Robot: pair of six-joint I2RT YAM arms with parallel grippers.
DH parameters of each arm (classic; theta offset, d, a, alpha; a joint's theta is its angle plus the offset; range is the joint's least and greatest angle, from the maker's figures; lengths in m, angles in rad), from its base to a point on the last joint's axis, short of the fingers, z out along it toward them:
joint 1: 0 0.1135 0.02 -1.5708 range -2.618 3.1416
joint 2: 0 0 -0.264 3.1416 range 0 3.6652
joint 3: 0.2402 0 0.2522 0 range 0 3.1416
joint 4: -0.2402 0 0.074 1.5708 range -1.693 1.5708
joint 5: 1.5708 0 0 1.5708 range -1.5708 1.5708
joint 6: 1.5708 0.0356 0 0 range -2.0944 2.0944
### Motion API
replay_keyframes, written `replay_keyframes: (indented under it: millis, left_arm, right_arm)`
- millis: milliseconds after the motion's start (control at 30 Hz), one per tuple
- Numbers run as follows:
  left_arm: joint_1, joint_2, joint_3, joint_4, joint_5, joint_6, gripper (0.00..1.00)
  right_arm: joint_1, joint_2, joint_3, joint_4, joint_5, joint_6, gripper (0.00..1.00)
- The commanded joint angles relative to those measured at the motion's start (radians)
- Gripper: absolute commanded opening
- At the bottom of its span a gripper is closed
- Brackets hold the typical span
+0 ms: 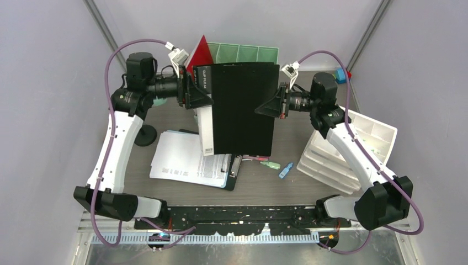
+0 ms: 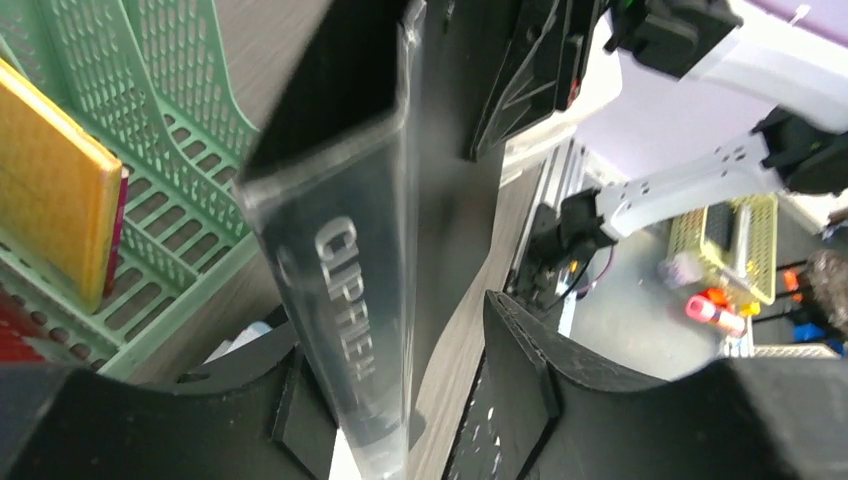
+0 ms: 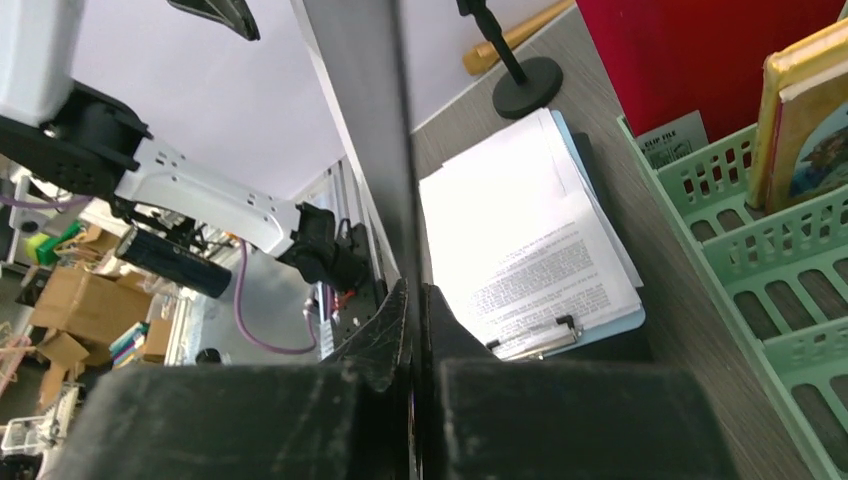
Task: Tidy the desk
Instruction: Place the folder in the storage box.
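Above the far tabletop [image 1: 292, 141], the right gripper [image 1: 271, 108] pinches the right edge of a black clip file [image 1: 243, 105]. The left gripper [image 1: 194, 95] straddles its spine, jaws parted.

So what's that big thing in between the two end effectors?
A black clip file. The right end effector pinches one edge; the left end effector sits around its clear spine. The top view shows it best.

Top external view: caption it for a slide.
Over the desk, right gripper clamps the black clip file while left gripper straddles its spine.
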Motion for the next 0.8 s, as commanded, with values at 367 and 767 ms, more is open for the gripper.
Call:
replay_keyframes:
  millis: [367,767]
  left_arm:
    - [-0.033,0.054,0.046,-0.254,0.016,0.262,0.01]
    - [-0.03,-0.034,0.001,0.071,-0.238,-0.013,0.0]
  right_arm:
    - [-0.006,-0.039,0.047,-0.044,-0.007,-0.05,0.0]
    - [-0.039,-0.057,0.164,-0.287,0.255,-0.175,0.82]
